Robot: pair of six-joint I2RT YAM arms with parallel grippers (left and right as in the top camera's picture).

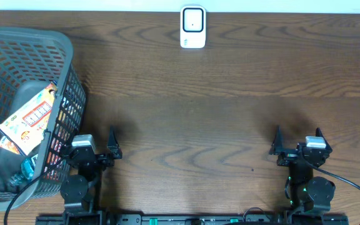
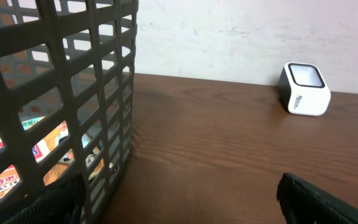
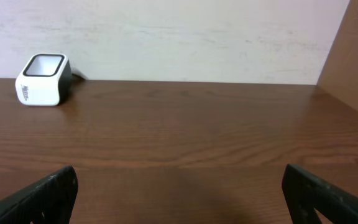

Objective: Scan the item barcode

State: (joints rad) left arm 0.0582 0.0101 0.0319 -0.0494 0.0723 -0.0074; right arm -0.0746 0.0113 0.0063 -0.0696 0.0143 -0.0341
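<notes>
Grey basket (image 1: 42, 36) at tabletop (image 1: 186, 125) left edge holds packets (image 1: 33, 112); scanner (image 1: 193, 27) at far edge. Both jaws wide, empty: grip one packet barcode outward.

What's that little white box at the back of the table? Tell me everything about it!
It is a small white scanner with rounded corners, smooth like plastic. Its back is dark, and a dark-framed pale window sits on top. Its front has tiny lettering, too small to read. It stands alone on the brown wooden table near the pale wall.
</notes>
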